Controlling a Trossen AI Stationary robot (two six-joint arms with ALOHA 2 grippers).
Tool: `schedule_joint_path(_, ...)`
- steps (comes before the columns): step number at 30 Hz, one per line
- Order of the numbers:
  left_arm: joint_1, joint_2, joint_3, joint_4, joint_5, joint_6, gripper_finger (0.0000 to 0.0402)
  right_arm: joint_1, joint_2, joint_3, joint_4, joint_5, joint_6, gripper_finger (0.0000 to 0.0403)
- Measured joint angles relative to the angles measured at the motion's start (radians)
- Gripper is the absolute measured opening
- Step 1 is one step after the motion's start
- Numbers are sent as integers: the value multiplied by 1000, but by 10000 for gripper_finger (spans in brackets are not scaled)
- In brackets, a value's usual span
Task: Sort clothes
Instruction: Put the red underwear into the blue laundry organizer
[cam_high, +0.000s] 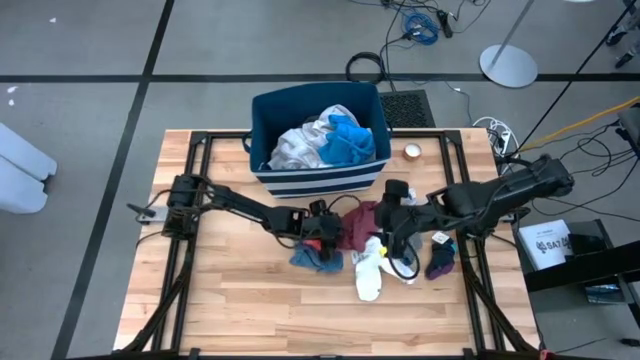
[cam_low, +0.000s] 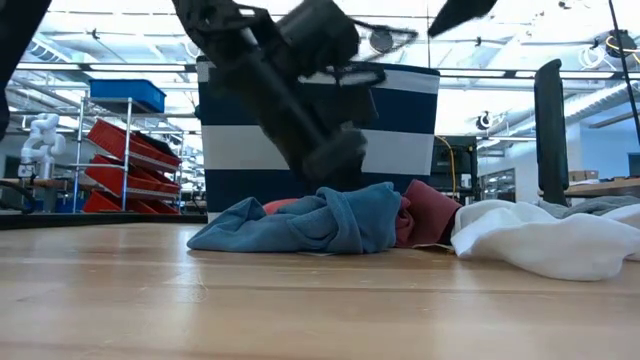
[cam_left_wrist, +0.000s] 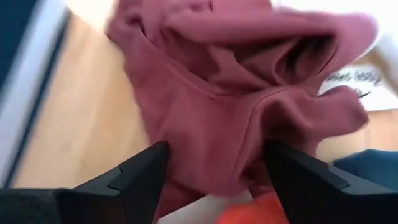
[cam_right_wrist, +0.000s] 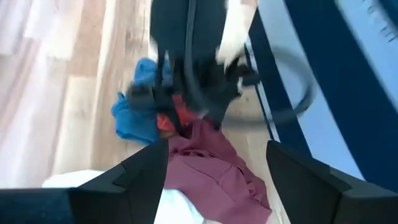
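**Two arms over a heap of clothes on the worktop**

The worktop (cam_high: 240, 290) carries one navy bin (cam_high: 318, 140) with white stripes at its far edge; only the high view shows its contents, a white and grey garment (cam_high: 300, 147) and a bright blue one (cam_high: 350, 140). In front of the bin lies the loose heap. The high view counts one maroon garment (cam_high: 357, 226), one blue-grey piece (cam_high: 315, 259), two white socks (cam_high: 369, 272) and one dark piece (cam_high: 440, 262) set apart near the right arm. The low view shows the blue-grey piece bunched against the maroon one, with white cloth (cam_low: 540, 240) beside them. The left claw (cam_high: 328, 232) is spread, its fingers (cam_left_wrist: 140, 174) either side of the maroon garment, not pinching it. The right claw (cam_high: 385, 235) hovers spread above the heap, holding nothing. A small red item (cam_right_wrist: 165, 121) shows by the left claw.
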Motion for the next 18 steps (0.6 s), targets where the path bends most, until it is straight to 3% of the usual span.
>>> schedule_joint_path(6,-13,105,100,-1,1,-1,273,32,-6,40,-67,-8,17,258)
schedule_joint_path(10,-27,114,147,-25,-33,0,242,34,0,26,-108,-6,12,258)
schedule_joint_path(13,-34,98,184,-94,-86,1,186,20,-2,25,-177,1,26,258)
schedule_joint_path(18,-31,73,250,-260,-107,0,30,-1,-38,25,-281,6,129,258)
